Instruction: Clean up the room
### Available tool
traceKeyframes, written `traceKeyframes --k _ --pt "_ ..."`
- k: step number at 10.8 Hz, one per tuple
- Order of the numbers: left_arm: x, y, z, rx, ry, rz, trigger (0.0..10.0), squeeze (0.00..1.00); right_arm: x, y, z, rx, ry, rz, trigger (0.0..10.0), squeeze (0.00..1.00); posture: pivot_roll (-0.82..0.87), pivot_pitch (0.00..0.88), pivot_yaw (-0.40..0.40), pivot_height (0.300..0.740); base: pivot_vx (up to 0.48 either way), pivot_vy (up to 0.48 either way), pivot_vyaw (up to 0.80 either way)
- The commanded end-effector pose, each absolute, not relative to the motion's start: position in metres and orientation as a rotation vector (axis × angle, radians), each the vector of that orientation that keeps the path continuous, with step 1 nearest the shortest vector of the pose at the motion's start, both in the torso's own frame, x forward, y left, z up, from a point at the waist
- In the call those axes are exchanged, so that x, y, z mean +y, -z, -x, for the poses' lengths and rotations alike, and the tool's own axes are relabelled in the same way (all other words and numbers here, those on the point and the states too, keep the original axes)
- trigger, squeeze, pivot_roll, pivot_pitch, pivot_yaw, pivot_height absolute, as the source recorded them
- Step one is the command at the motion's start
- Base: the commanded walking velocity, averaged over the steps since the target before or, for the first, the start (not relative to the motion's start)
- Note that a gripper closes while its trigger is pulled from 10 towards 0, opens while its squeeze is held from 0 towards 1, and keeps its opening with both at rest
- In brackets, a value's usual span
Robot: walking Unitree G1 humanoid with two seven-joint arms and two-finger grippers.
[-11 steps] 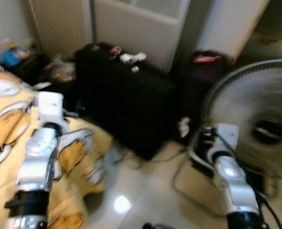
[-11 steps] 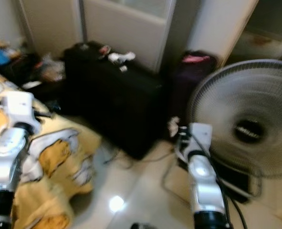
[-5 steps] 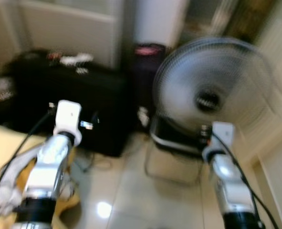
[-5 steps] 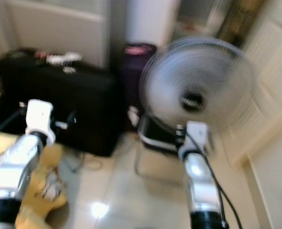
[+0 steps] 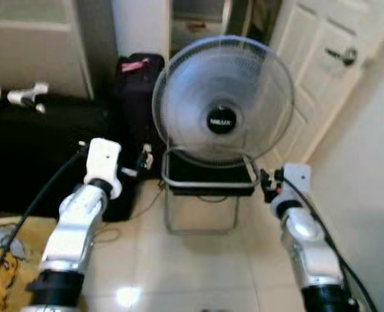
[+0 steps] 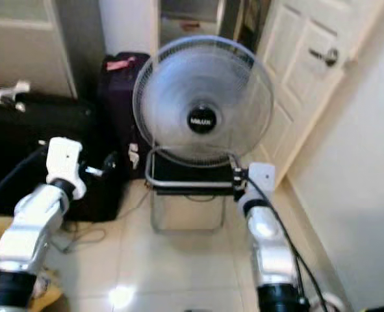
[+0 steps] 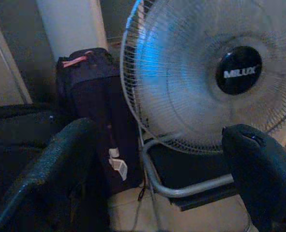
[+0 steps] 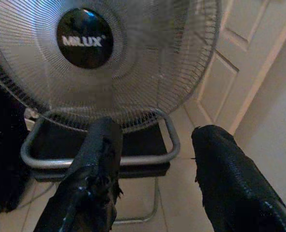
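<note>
A grey standing fan (image 5: 221,101) marked MILUX sits on a metal-framed black stand (image 5: 208,185) straight ahead. My left gripper (image 7: 159,140) is raised at the fan's left, open, with nothing between its fingers (image 7: 65,159). To the right of the stand my right gripper (image 8: 157,133) is also open and empty, pointing at the fan's lower rim. A yellow blanket (image 5: 0,273) lies spread over a bed at the lower left. Small white and red items (image 5: 23,96) lie on top of a large black case (image 5: 36,149).
A dark suitcase with a pink tag (image 5: 136,84) stands behind the fan on the left. To the right are a white panelled door (image 5: 315,71) and a plain wall (image 5: 373,162). A cable (image 5: 140,205) trails over the glossy tiled floor (image 5: 192,273).
The camera has swung right: the fan went from the right edge to the middle, the blanket and black case slid left, and the door came into view. Both arms stay raised.
</note>
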State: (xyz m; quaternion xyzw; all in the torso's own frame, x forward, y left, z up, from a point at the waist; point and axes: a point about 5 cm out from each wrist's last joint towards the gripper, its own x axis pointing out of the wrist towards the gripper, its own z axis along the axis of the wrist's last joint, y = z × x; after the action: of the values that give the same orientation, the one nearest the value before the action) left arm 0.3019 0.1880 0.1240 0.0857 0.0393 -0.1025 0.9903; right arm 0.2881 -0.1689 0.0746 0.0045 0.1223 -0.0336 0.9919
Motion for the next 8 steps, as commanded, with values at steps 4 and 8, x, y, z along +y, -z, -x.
traceKeyframes --k 4,8 --pt "0.192 -0.126 -0.302 0.075 0.188 -0.190 10.0 0.00 -0.169 -0.074 -0.288 0.240 0.070 -0.004 10.0 0.00 0.04 0.000 -0.041 0.740 0.269 0.000 0.00" --pt "0.189 -0.125 -0.301 0.079 0.176 -0.192 10.0 0.00 -0.162 -0.073 -0.284 0.240 0.011 -0.005 10.0 0.00 0.03 0.000 -0.047 0.740 0.277 0.000 0.00"
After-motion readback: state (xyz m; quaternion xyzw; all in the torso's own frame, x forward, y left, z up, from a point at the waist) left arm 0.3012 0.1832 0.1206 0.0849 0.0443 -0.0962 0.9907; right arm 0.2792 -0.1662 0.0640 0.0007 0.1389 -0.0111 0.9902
